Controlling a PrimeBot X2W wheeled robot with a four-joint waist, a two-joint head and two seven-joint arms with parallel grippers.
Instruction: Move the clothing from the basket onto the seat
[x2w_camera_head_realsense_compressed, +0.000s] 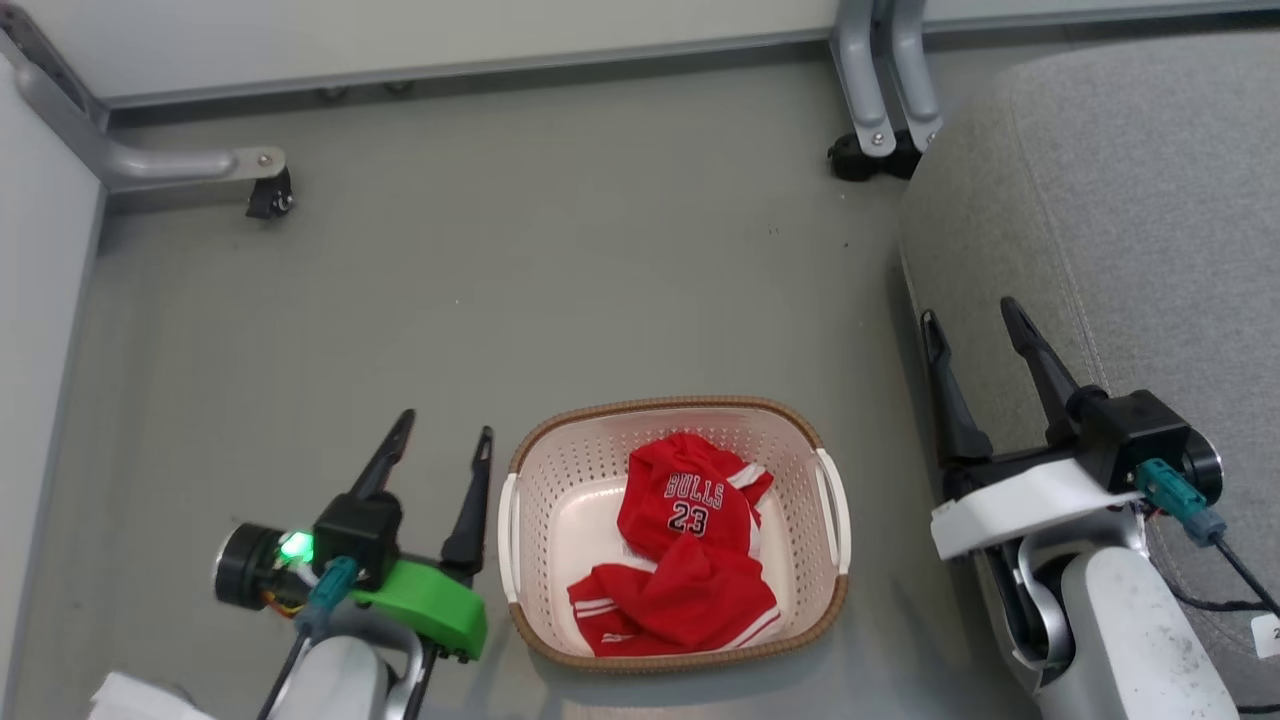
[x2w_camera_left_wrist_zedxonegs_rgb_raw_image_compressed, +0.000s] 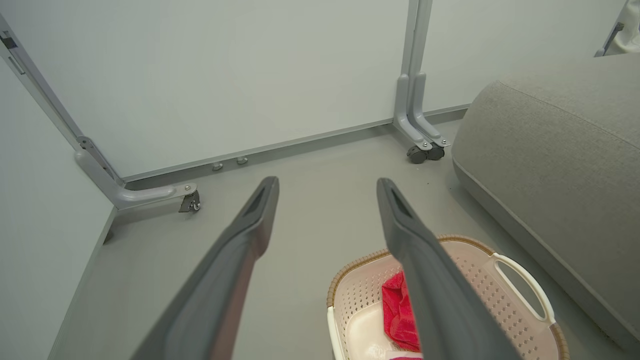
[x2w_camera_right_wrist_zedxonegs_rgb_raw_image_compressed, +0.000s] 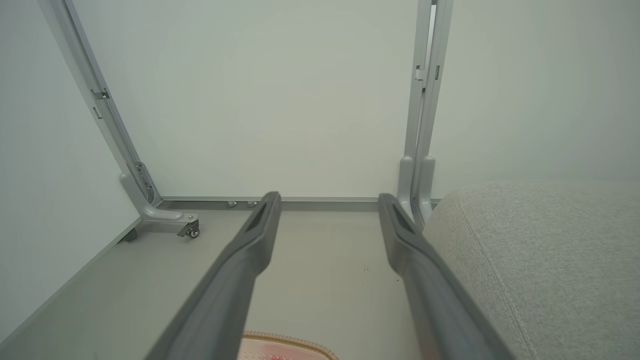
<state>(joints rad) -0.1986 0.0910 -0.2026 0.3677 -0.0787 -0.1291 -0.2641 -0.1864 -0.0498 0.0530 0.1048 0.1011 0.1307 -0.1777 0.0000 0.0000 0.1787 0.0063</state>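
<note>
The left gripper (x2w_camera_head_realsense_compressed: 446, 425) hung with its two fingers spread wide and empty, just left of the basket (x2w_camera_head_realsense_compressed: 560, 470), which stood on the grey floor (x2w_camera_head_realsense_compressed: 500, 250). The right gripper (x2w_camera_head_realsense_compressed: 969, 312), likewise spread and holding nothing, hovered by the edge of the seat (x2w_camera_head_realsense_compressed: 1130, 200), right of the basket. The clothing (x2w_camera_head_realsense_compressed: 690, 560) lay crumpled inside the basket, with "BULLS 23" facing up.
</note>
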